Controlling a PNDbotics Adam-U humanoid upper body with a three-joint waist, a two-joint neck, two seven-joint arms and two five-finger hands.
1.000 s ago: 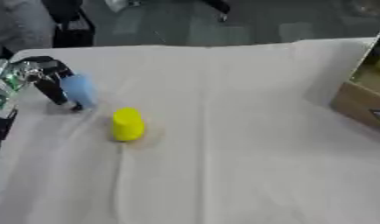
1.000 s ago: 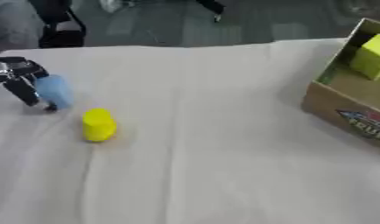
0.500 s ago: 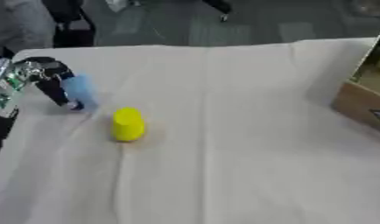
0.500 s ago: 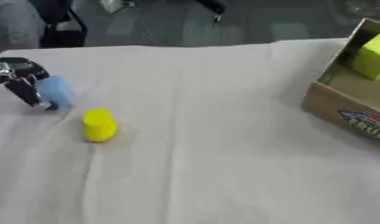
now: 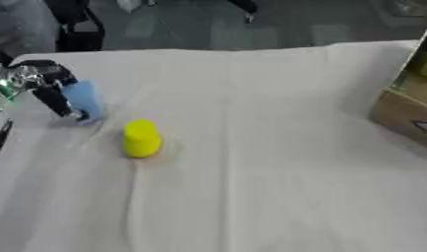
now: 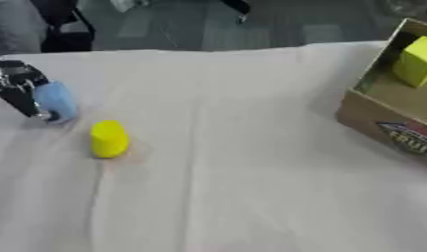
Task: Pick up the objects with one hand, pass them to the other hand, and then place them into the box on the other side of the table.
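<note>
Left hand sits at the far left of the white-clothed table, fingers curled down around a pale blue object, which stands upright with its base on or just at the cloth; blurred, so whether it is lifted clear I cannot tell. Grasping the blue piece, not released. Right hand is not visible in either view. A yellow cylinder stands on the cloth near the blue one, toward the centre and apart from the hand. The cardboard box is at the right edge, well apart from both, open top, with a yellow-green block already inside. Judgement: the step in hand is picking up the blue object, with handover and the drop into the box not yet done. Risks: the hand holds the blue object from one side with fingertips near its base, so it could tip or slide out on the lift. If the hand swings inward low, it could knock the yellow cylinder, which looks likely to slide on its flat end. The cloth has folds, so dragging the object instead of lifting could bunch it. The handover is the weak point, since the receiving hand has no position to judge here.
</note>
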